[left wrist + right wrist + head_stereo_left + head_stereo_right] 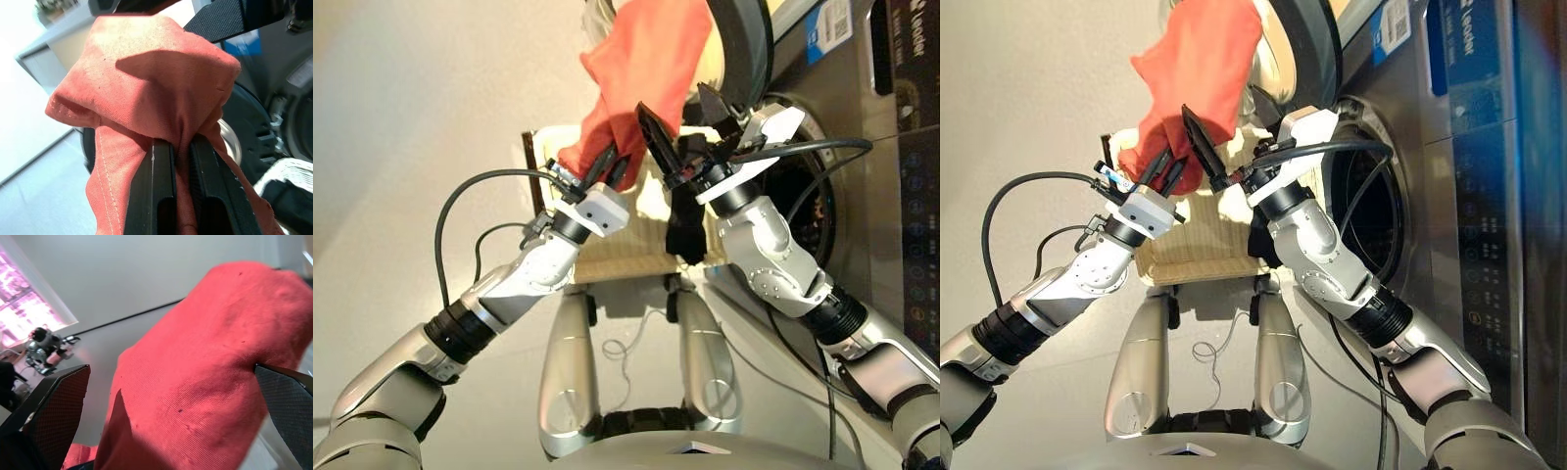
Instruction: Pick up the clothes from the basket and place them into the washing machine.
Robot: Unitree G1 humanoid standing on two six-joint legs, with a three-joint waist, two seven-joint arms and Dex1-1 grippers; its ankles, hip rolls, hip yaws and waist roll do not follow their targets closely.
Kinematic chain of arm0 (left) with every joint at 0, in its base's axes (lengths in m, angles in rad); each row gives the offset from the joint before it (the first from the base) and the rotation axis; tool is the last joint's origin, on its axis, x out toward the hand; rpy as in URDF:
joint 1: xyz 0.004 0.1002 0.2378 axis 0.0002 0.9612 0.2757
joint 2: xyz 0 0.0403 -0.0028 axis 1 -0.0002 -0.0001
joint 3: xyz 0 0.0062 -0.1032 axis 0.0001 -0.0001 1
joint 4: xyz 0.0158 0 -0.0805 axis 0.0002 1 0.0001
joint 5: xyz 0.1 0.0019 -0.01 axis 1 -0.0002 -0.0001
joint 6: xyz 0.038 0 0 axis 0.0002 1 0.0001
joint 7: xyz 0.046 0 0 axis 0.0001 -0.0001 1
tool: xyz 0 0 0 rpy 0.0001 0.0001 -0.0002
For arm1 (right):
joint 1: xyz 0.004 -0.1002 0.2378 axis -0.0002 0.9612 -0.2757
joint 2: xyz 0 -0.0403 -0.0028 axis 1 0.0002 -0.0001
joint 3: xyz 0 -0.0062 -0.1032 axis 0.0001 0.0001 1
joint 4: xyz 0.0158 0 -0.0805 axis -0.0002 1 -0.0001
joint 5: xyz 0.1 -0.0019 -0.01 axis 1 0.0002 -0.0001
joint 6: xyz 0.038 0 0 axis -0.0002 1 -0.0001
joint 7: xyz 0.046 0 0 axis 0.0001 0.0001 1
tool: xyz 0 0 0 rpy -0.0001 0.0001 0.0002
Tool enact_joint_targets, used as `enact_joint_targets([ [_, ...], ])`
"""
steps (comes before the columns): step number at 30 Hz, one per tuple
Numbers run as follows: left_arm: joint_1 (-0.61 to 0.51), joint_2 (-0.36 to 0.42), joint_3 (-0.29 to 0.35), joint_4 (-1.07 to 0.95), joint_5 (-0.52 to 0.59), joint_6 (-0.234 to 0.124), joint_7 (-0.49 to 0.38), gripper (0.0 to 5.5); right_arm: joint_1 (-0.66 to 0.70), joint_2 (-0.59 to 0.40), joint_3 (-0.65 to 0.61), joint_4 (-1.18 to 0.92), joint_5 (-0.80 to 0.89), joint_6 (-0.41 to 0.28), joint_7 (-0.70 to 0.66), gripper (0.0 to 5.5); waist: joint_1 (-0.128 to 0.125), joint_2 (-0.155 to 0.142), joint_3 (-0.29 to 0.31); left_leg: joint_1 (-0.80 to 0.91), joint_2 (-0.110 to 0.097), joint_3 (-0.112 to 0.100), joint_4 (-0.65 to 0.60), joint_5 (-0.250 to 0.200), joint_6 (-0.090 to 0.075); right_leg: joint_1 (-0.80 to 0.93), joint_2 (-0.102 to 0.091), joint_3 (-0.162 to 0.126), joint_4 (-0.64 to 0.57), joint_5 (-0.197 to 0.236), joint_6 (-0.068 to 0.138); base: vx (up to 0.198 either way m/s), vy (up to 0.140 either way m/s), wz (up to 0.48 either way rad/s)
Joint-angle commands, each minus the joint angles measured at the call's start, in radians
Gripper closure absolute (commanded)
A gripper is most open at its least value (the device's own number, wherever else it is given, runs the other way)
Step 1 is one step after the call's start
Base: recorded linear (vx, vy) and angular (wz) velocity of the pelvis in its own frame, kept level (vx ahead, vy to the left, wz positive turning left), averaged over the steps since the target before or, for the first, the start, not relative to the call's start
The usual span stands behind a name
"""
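The left gripper (607, 168) clamps the orange-red cloth (641, 73), lifted at twelve o'clock above the basket (607, 257). The right gripper (683, 119), spread wide, flanks it. The washing machine (847, 147) stands at three o'clock; pale floor (411, 147), probably smooth.

One orange-red cloth (641, 73), raised high. One black cloth (685, 235), lying at the basket's edge. One cream wicker basket (1197, 257). One washing machine (1430, 186) with one round door (744, 49), standing open. Two grippers: the left gripper (607, 168) and the right gripper (683, 122). No navy cloth seen.
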Motion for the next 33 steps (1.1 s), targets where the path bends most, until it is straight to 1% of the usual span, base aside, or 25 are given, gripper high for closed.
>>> enact_joint_targets([
  [1,-0.043,0.000,-0.017,-0.180,-0.006,-0.114,-0.015,5.50,-0.089,-0.010,-0.023,-0.087,0.051,-0.020,0.036,0.00,0.008,0.050,-0.035,0.081,-0.037,0.040,-0.094,0.037,-0.021,0.002,-0.027,-0.028,-0.012,0.061,0.046,0.000,0.000,0.000],
  [3,-0.044,0.001,-0.024,-0.181,-0.017,-0.121,-0.021,5.50,-0.107,-0.018,-0.010,-0.081,0.053,-0.010,0.037,0.00,0.013,0.049,-0.048,0.097,-0.036,0.040,-0.103,0.038,-0.022,0.014,-0.028,-0.030,-0.011,0.056,0.045,0.000,0.000,0.000],
  [6,-0.052,0.004,-0.042,-0.188,-0.020,-0.120,-0.017,5.50,-0.140,-0.027,0.000,-0.060,0.062,-0.007,0.028,0.00,0.016,0.052,-0.057,0.106,-0.038,0.036,-0.103,0.036,-0.020,0.021,-0.029,-0.031,-0.008,0.052,0.041,0.000,0.000,0.000],
  [9,-0.054,0.004,-0.054,-0.191,-0.018,-0.116,-0.012,5.50,-0.148,-0.023,0.004,-0.042,0.068,-0.006,0.019,0.00,0.019,0.055,-0.068,0.109,-0.040,0.030,-0.101,0.034,-0.019,0.028,-0.031,-0.033,-0.009,0.049,0.039,0.000,0.000,0.000],
  [14,-0.054,-0.002,-0.054,-0.194,-0.025,-0.113,-0.004,5.50,-0.140,-0.010,-0.002,-0.015,0.063,-0.005,-0.006,0.00,0.021,0.060,-0.084,0.112,-0.037,0.028,-0.096,0.031,-0.017,0.037,-0.032,-0.033,-0.008,0.043,0.037,0.000,0.000,0.000],
  [15,-0.058,-0.006,-0.056,-0.193,-0.021,-0.110,-0.001,5.50,-0.139,-0.008,-0.002,-0.009,0.064,-0.004,-0.009,1.14,0.021,0.061,-0.086,0.112,-0.038,0.026,-0.093,0.030,-0.017,0.036,-0.032,-0.031,-0.006,0.041,0.037,0.000,0.000,0.000],
  [16,-0.060,-0.009,-0.055,-0.195,-0.019,-0.108,0.000,5.50,-0.134,-0.004,-0.005,-0.004,0.064,-0.003,-0.014,3.08,0.022,0.061,-0.087,0.111,-0.038,0.025,-0.091,0.029,-0.016,0.038,-0.031,-0.032,-0.005,0.039,0.036,0.000,0.000,0.000],
  [17,-0.061,-0.013,-0.055,-0.195,-0.019,-0.107,0.003,5.50,-0.130,0.000,-0.006,0.004,0.061,-0.002,-0.021,5.35,0.023,0.063,-0.089,0.110,-0.037,0.023,-0.089,0.028,-0.016,0.036,-0.033,-0.033,-0.002,0.038,0.036,0.000,0.000,0.000],
  [18,-0.061,-0.017,-0.054,-0.195,-0.018,-0.107,0.007,5.50,-0.127,0.002,-0.009,0.008,0.056,-0.003,-0.027,5.50,0.023,0.064,-0.091,0.110,-0.037,0.022,-0.087,0.028,-0.016,0.036,-0.033,-0.032,-0.001,0.036,0.036,0.000,0.000,0.000],
  [25,-0.087,-0.028,-0.053,-0.197,0.002,-0.102,0.021,5.50,-0.100,0.014,-0.023,0.017,0.043,0.000,-0.042,5.50,0.023,0.068,-0.096,0.100,-0.036,0.016,-0.073,0.025,-0.017,0.034,-0.034,-0.029,0.009,0.029,0.035,0.000,0.000,0.000],
  [33,-0.107,-0.039,-0.059,-0.187,0.036,-0.097,0.035,5.50,-0.078,0.008,-0.031,0.019,0.027,-0.002,-0.052,5.50,0.023,0.064,-0.102,0.093,-0.034,0.012,-0.060,0.020,-0.017,0.033,-0.035,-0.029,0.017,0.024,0.034,0.000,0.000,0.000],
])
